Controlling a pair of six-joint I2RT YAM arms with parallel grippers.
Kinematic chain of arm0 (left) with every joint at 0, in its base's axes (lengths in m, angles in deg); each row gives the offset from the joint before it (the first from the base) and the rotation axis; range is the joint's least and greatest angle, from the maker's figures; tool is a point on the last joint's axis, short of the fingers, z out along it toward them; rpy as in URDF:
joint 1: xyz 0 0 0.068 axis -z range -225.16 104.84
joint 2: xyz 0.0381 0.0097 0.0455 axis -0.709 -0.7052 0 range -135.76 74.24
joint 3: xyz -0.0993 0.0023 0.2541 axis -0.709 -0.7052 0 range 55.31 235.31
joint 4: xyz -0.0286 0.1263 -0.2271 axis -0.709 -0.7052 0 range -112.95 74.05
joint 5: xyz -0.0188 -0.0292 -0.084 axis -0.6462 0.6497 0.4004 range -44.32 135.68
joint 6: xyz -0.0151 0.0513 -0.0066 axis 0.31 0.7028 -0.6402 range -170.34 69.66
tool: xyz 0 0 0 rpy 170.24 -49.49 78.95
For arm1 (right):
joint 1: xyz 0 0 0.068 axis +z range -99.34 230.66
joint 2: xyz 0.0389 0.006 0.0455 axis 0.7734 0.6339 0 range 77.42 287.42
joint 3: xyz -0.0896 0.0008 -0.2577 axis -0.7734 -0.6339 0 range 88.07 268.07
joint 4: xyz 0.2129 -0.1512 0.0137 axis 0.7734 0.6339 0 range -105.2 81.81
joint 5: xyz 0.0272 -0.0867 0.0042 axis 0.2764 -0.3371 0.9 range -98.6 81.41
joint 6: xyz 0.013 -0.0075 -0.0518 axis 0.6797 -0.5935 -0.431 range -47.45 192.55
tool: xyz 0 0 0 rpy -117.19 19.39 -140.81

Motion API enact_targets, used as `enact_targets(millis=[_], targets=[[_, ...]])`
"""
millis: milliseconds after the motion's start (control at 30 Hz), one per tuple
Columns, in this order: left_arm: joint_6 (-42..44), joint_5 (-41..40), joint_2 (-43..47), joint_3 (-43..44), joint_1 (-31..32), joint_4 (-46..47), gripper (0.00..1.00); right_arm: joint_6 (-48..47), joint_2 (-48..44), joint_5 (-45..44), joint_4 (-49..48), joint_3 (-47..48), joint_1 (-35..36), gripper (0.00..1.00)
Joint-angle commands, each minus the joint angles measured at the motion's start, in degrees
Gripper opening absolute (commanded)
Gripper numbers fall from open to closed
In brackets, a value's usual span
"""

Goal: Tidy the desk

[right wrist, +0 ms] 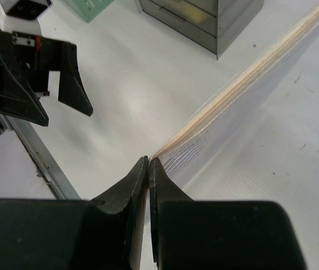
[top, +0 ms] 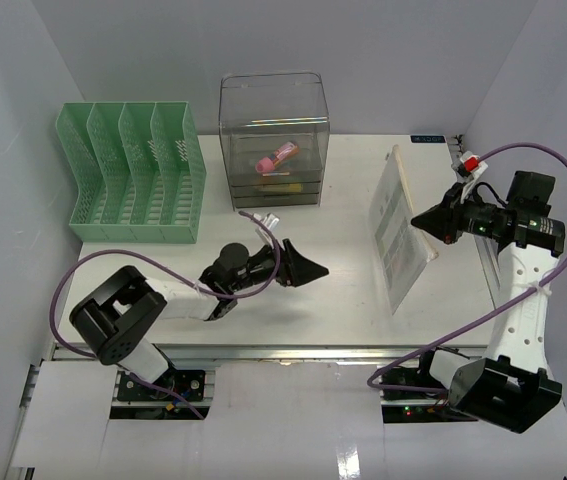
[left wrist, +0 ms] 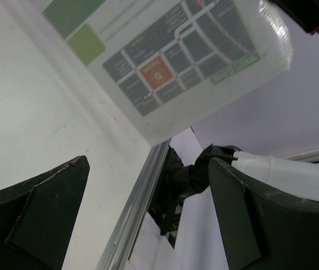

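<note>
Right pincer (right wrist: 149, 160) pinched shut on the edge of a clear document sleeve (top: 401, 232) at frame right, left pincer (top: 306, 267) gaped wide and empty mid-frame as I watched, white desk (top: 353, 305) filled the centre, green file rack (top: 133, 170) upper left, clear drawer box (top: 273, 140) top centre

No legible txt, incl. sheet (left wrist: 165, 56)

White-and-black arms (top: 523, 290), looping purple cables (top: 73, 275) (matte black, wedge-shaped gripper fingers (left wrist: 41, 219)).
</note>
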Motion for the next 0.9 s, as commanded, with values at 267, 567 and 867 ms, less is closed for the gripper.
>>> enact_targets(millis=[267, 567, 867], targets=[[1.9, -0.8, 1.8, 30.8, 0.1, -41.4, 0.98, -2.5, -6.8, -11.8, -7.7, -10.6, 9.1, 0.08], [-6.4, -1.2, -7.6, 42.1, 0.1, -53.4, 0.98, 1.8, -10.4, -16.6, -14.8, -17.7, 19.7, 0.08], [-6.4, -1.0, -12.5, 50.8, 0.1, -59.8, 0.98, 7.6, -10.8, -23.2, -19.5, -20.1, 32.4, 0.08]])
